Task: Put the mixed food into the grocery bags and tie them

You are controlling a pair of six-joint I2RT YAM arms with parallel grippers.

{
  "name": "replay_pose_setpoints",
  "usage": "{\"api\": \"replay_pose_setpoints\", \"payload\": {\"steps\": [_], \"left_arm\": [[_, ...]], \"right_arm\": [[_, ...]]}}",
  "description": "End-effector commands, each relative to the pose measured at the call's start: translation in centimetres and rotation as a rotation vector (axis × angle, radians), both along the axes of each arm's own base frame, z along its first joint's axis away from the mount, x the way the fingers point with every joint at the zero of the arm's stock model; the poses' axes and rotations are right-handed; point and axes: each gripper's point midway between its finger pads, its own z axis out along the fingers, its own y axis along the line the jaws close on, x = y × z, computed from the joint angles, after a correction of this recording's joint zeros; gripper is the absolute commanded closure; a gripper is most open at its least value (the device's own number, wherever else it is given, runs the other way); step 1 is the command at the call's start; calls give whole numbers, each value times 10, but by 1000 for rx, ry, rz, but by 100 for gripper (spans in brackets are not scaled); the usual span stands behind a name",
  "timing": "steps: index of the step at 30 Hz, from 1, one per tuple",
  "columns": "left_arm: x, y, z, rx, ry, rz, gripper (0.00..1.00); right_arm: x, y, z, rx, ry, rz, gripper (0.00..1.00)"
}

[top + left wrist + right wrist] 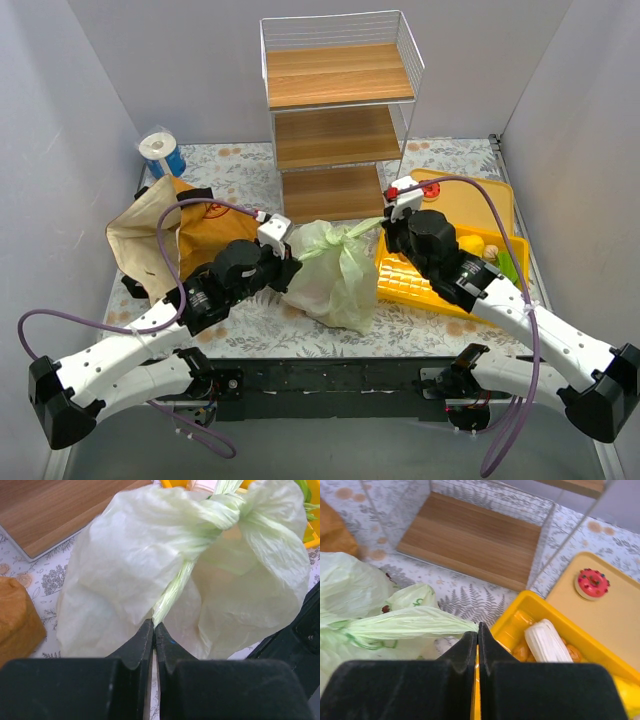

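The green bag (335, 275) stands in the middle of the table, between the two arms. Its body is round and swollen, so I judge that food is already inside it. A knot (225, 510) is made at its mouth, and I think the tying of this bag is nearly done; it needs perhaps only a firm pull to both sides. The left gripper (153, 625) has its fingers pressed together on a twisted strand (172, 590) of one handle. The right gripper (478, 628) also has its fingers pressed together, pinching the end of the other handle (410, 622), which is stretched flat and tight toward the bag. More work seems to be left. The brown bag (195, 225) lies slumped and open at the left side, not tied, and I cannot tell if anything is in it. Food also lies in the tray (405, 285) on the right, for example a white ribbed piece (547, 640) with some orange pieces (520, 652) beside it. The green bag is thin, crinkly, half transparent plastic; it falls in soft wrinkles and becomes a hard cord where it is twisted. The brown bag looks thicker and stiffer, with a cream lining. The tray is hard yellow plastic with a ribbed floor.
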Motion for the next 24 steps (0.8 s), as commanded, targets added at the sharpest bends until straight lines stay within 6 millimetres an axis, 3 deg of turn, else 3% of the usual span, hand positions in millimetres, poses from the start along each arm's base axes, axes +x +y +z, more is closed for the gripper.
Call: {"api": "replay_pose_setpoints", "payload": {"steps": [1, 5, 13, 16, 19, 24], "left_arm": [[1, 18, -11, 13, 10, 75, 100], [1, 30, -13, 7, -1, 126, 100], [12, 63, 12, -48, -95, 298, 100], [15, 74, 17, -65, -123, 355, 100], [16, 85, 14, -66, -135, 406, 100], [14, 97, 4, -39, -119, 454, 100]], "right_arm": [[17, -62, -10, -42, -28, -259, 99], [19, -81, -23, -45, -11, -316, 99], [23, -115, 1, -58, -51, -417, 99], [24, -123, 2, -62, -50, -437, 99], [26, -129, -6, -59, -37, -447, 99], [30, -146, -48, -80, 41, -495, 99]]}}
